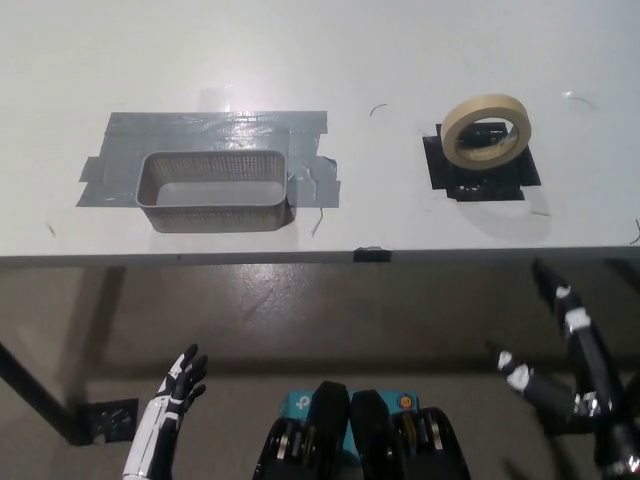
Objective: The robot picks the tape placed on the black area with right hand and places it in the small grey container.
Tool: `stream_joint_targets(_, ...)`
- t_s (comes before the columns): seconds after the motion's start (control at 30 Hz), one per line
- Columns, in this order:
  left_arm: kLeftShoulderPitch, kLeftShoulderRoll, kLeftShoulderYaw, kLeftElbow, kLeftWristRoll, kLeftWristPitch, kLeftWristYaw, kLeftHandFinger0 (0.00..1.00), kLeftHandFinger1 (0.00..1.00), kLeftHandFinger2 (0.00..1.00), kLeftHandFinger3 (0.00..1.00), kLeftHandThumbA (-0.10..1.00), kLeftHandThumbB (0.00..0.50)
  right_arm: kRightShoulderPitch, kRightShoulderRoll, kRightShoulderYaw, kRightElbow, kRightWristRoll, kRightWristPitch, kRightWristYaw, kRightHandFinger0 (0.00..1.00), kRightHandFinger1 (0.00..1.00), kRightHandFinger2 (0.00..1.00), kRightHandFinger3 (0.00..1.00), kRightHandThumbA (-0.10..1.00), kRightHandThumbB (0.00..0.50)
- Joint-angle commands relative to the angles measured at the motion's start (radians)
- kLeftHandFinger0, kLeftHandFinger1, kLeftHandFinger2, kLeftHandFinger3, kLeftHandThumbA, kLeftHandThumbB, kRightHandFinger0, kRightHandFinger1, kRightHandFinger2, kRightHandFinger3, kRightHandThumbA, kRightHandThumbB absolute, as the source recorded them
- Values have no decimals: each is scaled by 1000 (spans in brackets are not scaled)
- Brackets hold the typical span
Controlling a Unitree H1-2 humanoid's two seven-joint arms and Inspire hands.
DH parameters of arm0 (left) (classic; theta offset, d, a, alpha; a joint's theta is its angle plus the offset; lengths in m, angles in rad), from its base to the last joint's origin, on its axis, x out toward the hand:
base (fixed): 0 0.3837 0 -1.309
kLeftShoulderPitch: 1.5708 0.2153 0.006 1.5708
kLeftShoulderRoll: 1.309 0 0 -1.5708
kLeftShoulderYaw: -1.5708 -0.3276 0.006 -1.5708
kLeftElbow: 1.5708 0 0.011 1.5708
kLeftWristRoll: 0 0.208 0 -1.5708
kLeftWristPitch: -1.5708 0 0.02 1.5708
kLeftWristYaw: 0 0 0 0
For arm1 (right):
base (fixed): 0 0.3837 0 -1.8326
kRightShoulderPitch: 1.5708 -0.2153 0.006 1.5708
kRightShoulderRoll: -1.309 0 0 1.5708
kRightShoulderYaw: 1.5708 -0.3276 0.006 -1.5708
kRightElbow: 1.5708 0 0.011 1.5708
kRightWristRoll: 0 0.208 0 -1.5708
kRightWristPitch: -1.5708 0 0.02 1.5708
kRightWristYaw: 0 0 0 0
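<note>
tape sits tilted on the black area, upper right of the bench. grey container center left. right hand lower right and left hand lower left, both spread, holding nothing.

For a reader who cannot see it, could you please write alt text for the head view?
A roll of beige tape stands on edge on a black patch at the table's right; an empty small grey container sits on grey tape at the left. Both robot hands, white left and black right, hang open below the table edge.
</note>
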Motion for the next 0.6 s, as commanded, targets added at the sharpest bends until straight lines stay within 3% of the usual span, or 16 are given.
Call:
stream_joint_targets(0.0, -15, 2, -10, -38, 17, -51, -4, 1000, 1000, 1000, 1000, 1000, 119, -289, -127, 24, -118, -468, 169, -5, 1000, 1000, 1000, 1000, 698, 405)
stream_joint_targets(0.2, -11, 10, -10, -33, 25, -47, -7, 1000, 1000, 1000, 1000, 1000, 117, -506, -190, 106, 154, -553, 248, -37, 1000, 1000, 1000, 1000, 697, 380)
stream_joint_targets(0.57, -12, 8, -10, -23, 45, -62, 3, 1000, 1000, 1000, 1000, 1000, 115, -758, -203, 247, 527, -593, 344, -64, 1000, 1000, 1000, 1000, 777, 439)
